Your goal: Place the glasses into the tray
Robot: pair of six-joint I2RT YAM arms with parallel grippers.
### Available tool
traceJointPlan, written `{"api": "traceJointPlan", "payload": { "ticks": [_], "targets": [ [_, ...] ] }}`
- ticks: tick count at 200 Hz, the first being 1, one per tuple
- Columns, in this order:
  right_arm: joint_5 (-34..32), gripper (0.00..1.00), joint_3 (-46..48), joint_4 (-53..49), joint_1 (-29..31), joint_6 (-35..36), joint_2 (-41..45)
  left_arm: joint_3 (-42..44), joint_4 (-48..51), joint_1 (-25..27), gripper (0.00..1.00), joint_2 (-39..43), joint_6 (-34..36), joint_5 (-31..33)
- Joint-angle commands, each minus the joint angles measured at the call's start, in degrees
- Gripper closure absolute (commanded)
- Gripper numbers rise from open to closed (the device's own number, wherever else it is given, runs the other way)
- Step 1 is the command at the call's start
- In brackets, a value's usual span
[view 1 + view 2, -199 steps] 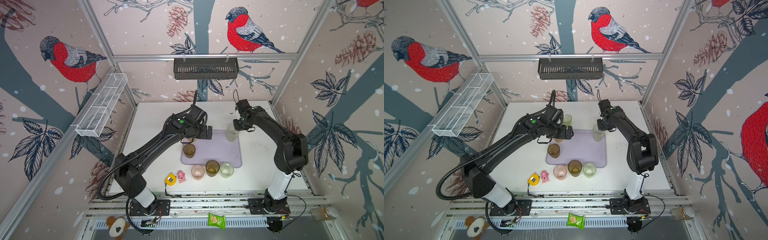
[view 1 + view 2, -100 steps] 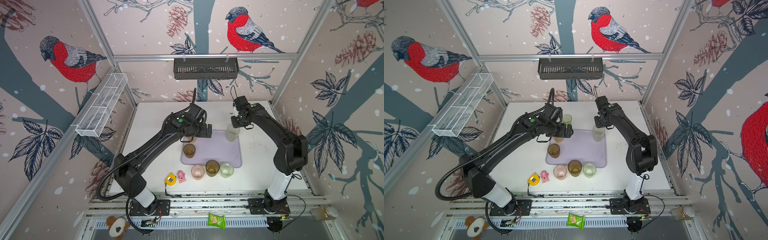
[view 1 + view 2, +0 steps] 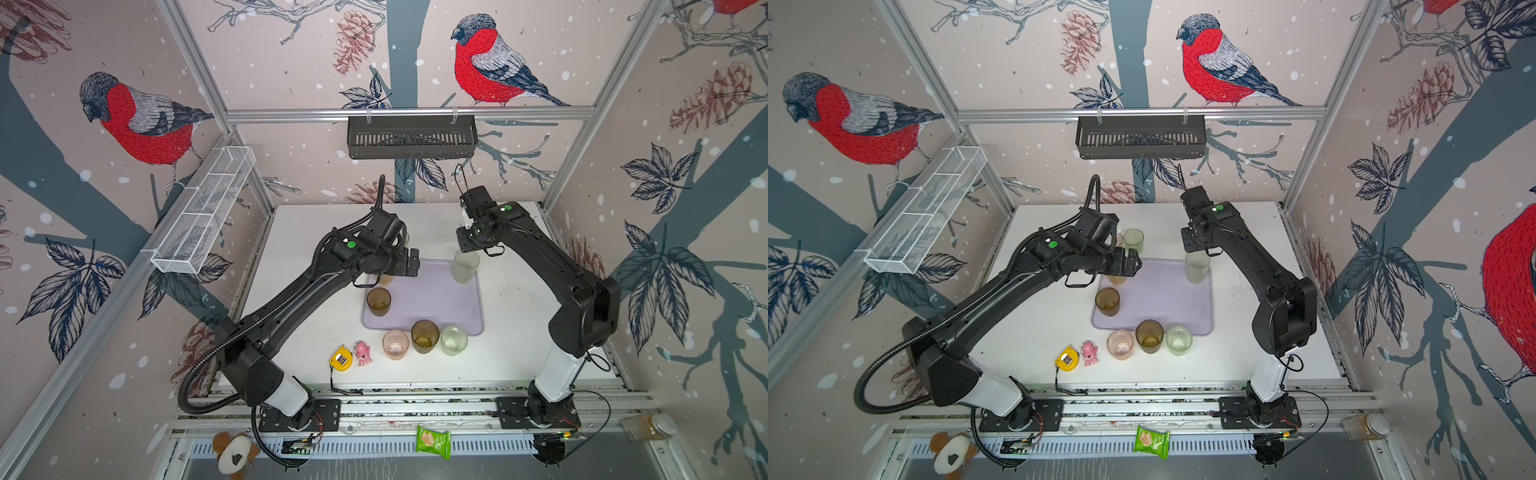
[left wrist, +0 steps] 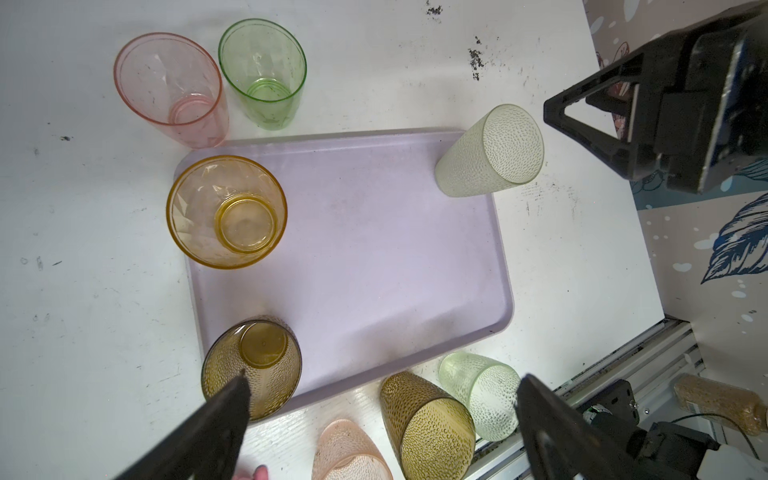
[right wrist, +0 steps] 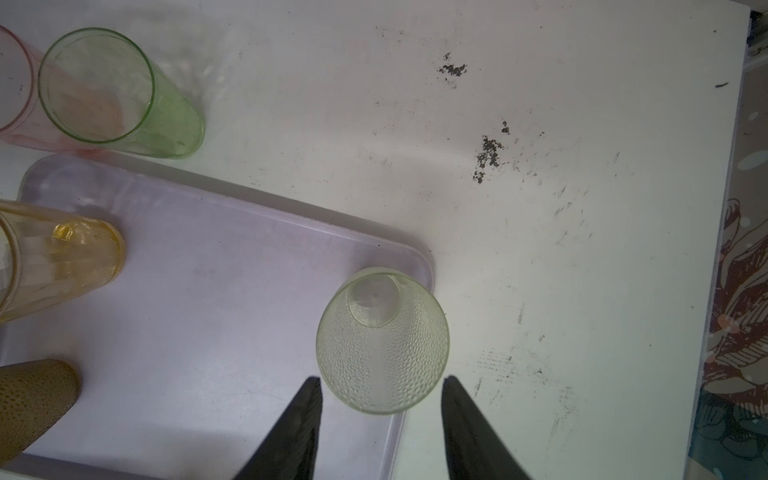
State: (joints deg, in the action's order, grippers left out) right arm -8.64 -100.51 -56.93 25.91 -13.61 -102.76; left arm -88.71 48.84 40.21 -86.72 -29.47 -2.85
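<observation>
The walls [image 3: 291, 62] are pink paper with red birds [image 3: 486, 62], pine cones and dark leaves. Shiny metal bars [image 3: 407, 113] run along the corners. A white table [image 3: 519, 332] sits in the middle, with dark scuffs on it. A black basket [image 3: 411, 137] hangs at 12 o'clock. A white wire basket [image 3: 203, 212] hangs at 10 o'clock. At 4 o'clock lies a jar [image 3: 648, 426]. The light is soft and even.

Three glasses [image 4: 226, 212] on the tray [image 4: 374, 249], three before it, two behind
</observation>
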Motion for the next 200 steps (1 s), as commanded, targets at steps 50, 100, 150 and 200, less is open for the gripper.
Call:
{"api": "traceJointPlan", "payload": {
  "ticks": [50,100,150,200],
  "targets": [
    [-5.77,0.44,0.02,-3.46,5.96,-8.72,4.01,8.19,-3.60,-2.31,0.01,8.05,3.76,-0.83],
    [-6.23,0.37,0.46,-2.20,8.97,-10.12,6.09,8.59,-1.97,-6.52,0.01,9.91,5.50,-2.99],
    [-3.30,0.28,3.79,4.90,9.75,-3.15,9.66,2.79,0.76,-7.35,0.06,4.81,4.72,-0.57],
    [1.86,0.26,5.44,7.03,8.08,2.02,11.79,-6.85,5.17,-7.32,0.15,-4.63,4.50,-1.09]
  ]
}}
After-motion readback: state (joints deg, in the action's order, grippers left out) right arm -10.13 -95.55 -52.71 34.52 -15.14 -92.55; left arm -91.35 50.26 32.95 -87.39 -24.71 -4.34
